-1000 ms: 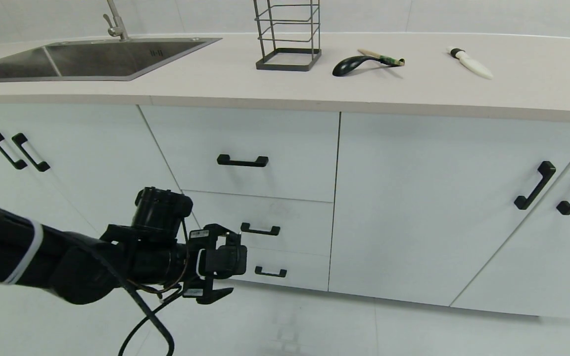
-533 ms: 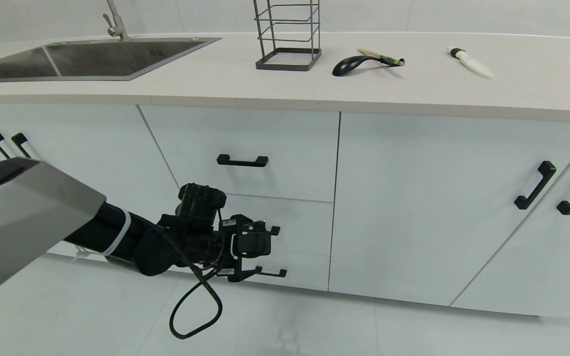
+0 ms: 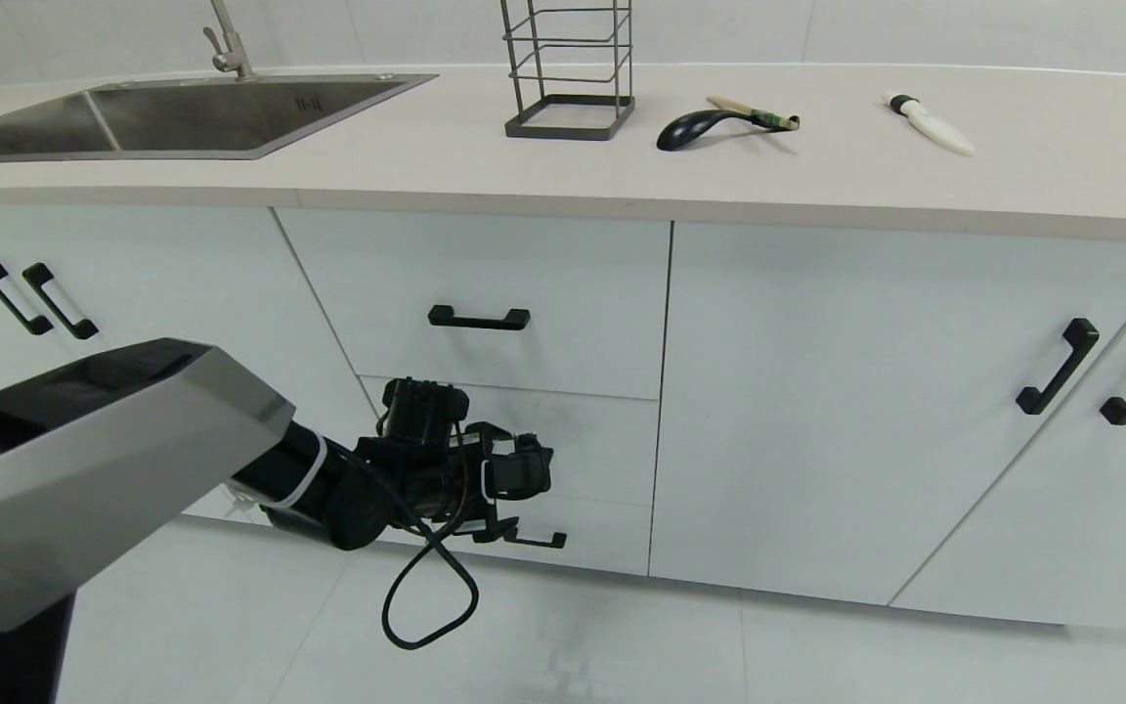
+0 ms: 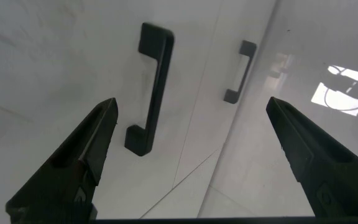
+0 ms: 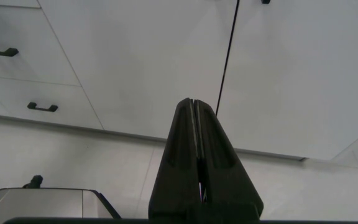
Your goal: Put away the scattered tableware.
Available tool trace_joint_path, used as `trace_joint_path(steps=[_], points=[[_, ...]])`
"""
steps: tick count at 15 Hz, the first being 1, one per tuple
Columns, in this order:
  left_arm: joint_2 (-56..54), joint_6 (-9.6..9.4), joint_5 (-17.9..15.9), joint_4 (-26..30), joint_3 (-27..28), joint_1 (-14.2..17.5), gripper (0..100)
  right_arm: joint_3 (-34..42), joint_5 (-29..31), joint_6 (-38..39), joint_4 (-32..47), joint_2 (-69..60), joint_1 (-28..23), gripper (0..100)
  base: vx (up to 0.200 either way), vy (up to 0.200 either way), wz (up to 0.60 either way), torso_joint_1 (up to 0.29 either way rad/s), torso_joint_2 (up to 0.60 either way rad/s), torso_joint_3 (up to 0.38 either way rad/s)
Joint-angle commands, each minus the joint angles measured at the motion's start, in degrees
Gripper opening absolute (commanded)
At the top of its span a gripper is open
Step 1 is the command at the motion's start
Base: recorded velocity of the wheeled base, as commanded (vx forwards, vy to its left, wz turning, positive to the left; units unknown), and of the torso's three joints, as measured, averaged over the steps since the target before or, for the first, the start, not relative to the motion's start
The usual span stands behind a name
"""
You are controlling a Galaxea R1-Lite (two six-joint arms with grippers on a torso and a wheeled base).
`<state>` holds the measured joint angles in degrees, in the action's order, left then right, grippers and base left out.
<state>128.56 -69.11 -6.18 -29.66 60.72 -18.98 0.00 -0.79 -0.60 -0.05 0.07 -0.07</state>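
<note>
On the counter lie a black spoon (image 3: 692, 128), a wooden-handled utensil (image 3: 755, 112) resting across it, and a white knife (image 3: 931, 125). A black wire rack (image 3: 570, 74) stands left of them. My left gripper (image 3: 527, 489) is low, in front of the stack of drawers, open, nothing held. Its wrist view has the gripper (image 4: 191, 155) facing a black drawer handle (image 4: 150, 94), which sits between the spread fingers (image 4: 73, 168) but farther off. My right gripper (image 5: 194, 107) is shut and empty, pointing at the lower cabinet fronts.
A steel sink (image 3: 182, 110) with a tap is set in the counter at the left. Below are white cabinet doors and drawers with black handles: top drawer handle (image 3: 478, 318), bottom drawer handle (image 3: 536, 538), right door handle (image 3: 1057, 366). The floor is pale tile.
My left arm has stretched forward and to the right, carrying the open gripper up to the middle drawer front. The things on the counter have not moved.
</note>
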Motion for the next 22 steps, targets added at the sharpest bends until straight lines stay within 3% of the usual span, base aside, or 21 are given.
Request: trace_joint_path(steps=[1,7,11,15,19,22], points=[[1.96,0.38,0.12,-0.22,0.19,0.00,100,0.00,0.00,-0.02,-0.04,-0.07,-0.01,0,0.000,0.000,0.00,0.000,0.00,0.000],[5.65,0.55,0.03,-0.14,5.02,0.00,100,0.00,0.00,-0.02,-0.04,-0.07,-0.01,0,0.000,0.000,0.00,0.000,0.00,0.000],[6.88,0.38,-0.59,0.13,4.76,-0.09,100,0.00,0.00,-0.02,-0.04,-0.07,-0.01,0,0.000,0.000,0.00,0.000,0.00,0.000],[4.94,0.11,-1.91,0.39,-3.59,-0.44,100,0.00,0.00,-0.02,-0.04,-0.07,-0.01,0,0.000,0.000,0.00,0.000,0.00,0.000],[1.96,0.11,-1.99,0.39,-6.67,-0.44,100,0.00,0.00,-0.02,-0.04,-0.07,-0.01,0,0.000,0.000,0.00,0.000,0.00,0.000],[-2.97,0.11,-1.91,-0.14,-12.73,-2.11,100,0.00,0.00,-0.02,-0.04,-0.07,-0.01,0,0.000,0.000,0.00,0.000,0.00,0.000]])
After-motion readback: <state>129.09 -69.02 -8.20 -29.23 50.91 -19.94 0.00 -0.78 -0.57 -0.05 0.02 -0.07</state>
